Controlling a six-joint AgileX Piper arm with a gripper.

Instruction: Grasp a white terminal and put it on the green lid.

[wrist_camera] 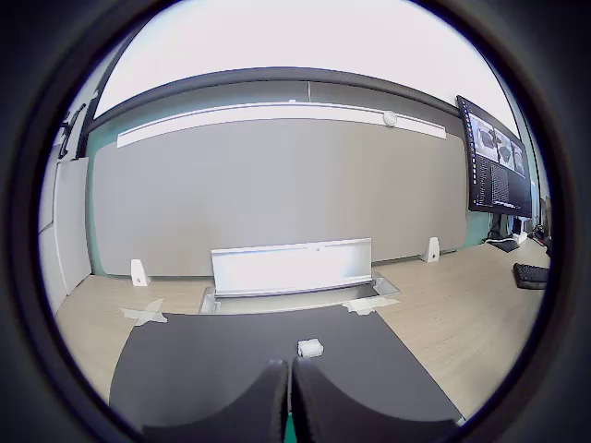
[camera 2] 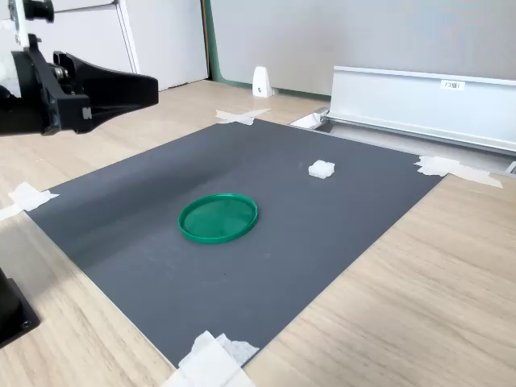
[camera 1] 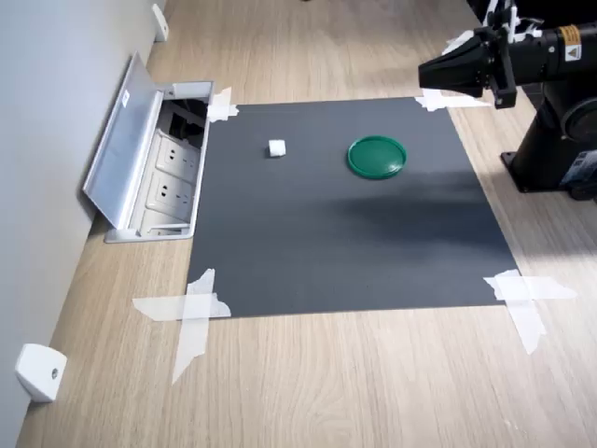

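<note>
Gripper [camera 1: 424, 75]: held high over the mat's [camera 1: 345, 243] edge, fingers pressed together, holding nothing
Terminal [camera 1: 277, 147]: lay on the mat, well apart from the lid [camera 1: 377, 156], nearer the socket box [camera 1: 154, 168]

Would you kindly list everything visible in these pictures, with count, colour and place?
white terminal: one, white, on the mat, apart from the lid.
green lid: one, dark green, on the mat.
mat: one, dark grey, taped to the table.
tape strips: white, at the mat's corners.
socket box: one, silver, lid open, by the wall.
wedge pieces: white, along the wall.
monitor: one, black, in the wrist view.
gripper: one, black, shut, raised beyond the mat's corner.
</note>
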